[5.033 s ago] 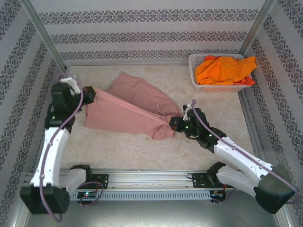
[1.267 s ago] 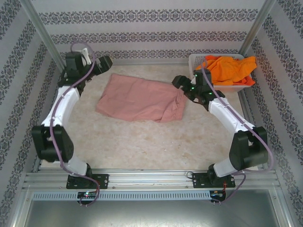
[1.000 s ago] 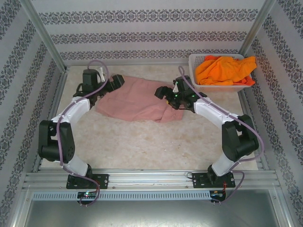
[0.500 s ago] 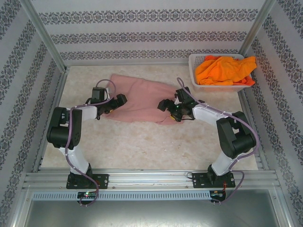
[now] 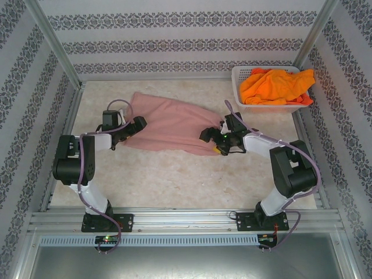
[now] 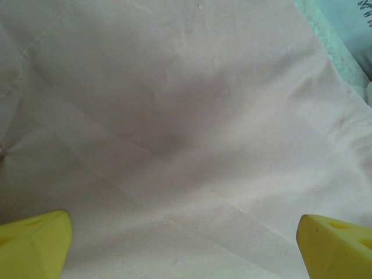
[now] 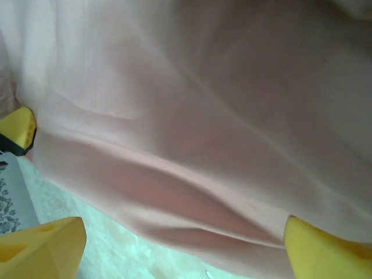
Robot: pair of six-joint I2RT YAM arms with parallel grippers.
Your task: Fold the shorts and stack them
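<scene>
Dusty pink shorts (image 5: 171,122) lay flat on the desk (image 5: 174,174), long axis running left to right | left fingers (image 6: 35,244) spread over the left end | right fingers (image 7: 40,244) spread at the right end | each arm nearest its own end

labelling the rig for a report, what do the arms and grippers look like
The left arm and right arm have white links, black joints and looping purple cables. The left gripper and right gripper are black, with yellow fingertips.
</scene>
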